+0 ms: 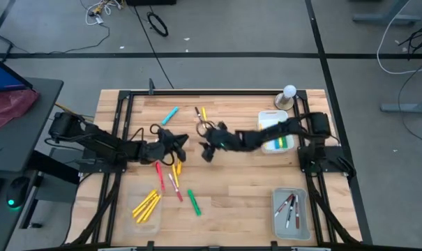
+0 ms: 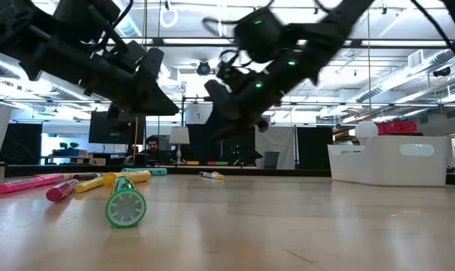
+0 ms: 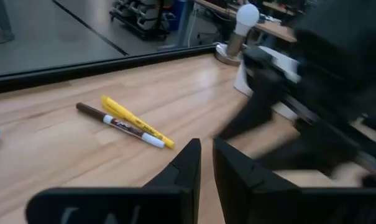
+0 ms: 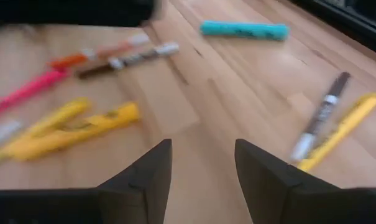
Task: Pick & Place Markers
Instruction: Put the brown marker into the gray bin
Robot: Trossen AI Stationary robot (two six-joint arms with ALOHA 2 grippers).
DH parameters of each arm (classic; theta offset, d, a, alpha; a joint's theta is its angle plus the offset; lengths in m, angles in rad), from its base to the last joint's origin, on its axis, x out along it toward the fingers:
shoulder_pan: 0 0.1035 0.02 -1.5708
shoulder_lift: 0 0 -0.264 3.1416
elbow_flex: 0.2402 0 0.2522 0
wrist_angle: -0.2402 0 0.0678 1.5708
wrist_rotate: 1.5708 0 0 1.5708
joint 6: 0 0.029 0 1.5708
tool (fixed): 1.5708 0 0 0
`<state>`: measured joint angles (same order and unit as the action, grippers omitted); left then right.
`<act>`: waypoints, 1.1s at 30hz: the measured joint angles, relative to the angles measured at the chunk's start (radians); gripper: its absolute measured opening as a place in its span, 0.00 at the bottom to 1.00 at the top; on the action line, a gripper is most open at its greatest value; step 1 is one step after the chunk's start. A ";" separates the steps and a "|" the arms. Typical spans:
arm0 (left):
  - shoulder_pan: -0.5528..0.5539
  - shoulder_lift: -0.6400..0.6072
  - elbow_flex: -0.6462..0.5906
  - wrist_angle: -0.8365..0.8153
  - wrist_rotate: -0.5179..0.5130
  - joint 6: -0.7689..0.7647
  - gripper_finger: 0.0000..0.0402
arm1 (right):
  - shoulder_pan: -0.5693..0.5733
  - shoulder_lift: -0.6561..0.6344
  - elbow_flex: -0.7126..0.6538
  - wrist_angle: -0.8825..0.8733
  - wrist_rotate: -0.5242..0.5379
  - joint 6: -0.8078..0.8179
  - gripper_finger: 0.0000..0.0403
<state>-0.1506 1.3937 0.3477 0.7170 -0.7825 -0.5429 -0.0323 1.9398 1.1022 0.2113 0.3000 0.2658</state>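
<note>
Overhead, the left gripper (image 1: 181,143) hangs above the middle of the wooden table (image 1: 231,188), its arm reaching in from the left edge. Its own wrist camera shows its two dark fingers (image 3: 186,167) nearly pressed together with only a thin slit between them and nothing pinched.

Markers lie scattered on the table. At the front left a clear tray (image 1: 146,208) holds several yellow markers (image 1: 146,205). Just below the left gripper sit a red marker (image 1: 159,173), a white marker with a red cap (image 1: 174,185) and a short yellow one (image 1: 178,167), with a green marker (image 1: 194,202) nearer the front edge. Toward the back lies a light blue marker (image 1: 170,115), and to its right a yellow marker (image 1: 203,113) beside a white marker with a dark cap (image 1: 197,112).

The right gripper (image 1: 207,150) hovers just beside the left one, near the table's centre, its arm stretching in from the right. Its fingers (image 4: 146,173) are spread apart and empty.

Farther right, a white bin (image 1: 278,139) at the back holds green and yellow markers, and a white bulb lamp (image 1: 288,95) stands behind it. At the front right another clear tray (image 1: 292,213) contains white markers with dark and red caps (image 1: 289,208).
</note>
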 joint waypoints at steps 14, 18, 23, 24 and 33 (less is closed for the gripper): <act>-0.105 0.000 0.000 -0.035 -0.002 0.004 0.11 | -0.202 0.238 0.383 -0.309 -0.059 0.010 0.44; -0.112 0.000 0.000 -0.052 -0.006 0.005 0.11 | -0.227 0.252 0.408 -0.334 -0.019 0.025 0.44; -0.112 0.000 0.000 -0.060 -0.010 0.004 0.11 | -0.241 0.251 0.410 -0.340 -0.046 0.033 0.43; -0.112 0.000 0.000 -0.060 -0.010 0.004 0.11 | -0.241 0.251 0.410 -0.344 -0.045 0.038 0.43; -0.112 0.000 0.000 -0.058 -0.010 -0.002 0.11 | -0.235 0.266 0.409 -0.403 -0.024 0.069 0.41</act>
<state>-0.2623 1.3937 0.3481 0.6594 -0.7921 -0.5447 -0.2668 2.2055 1.5116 -0.1917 0.2764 0.3344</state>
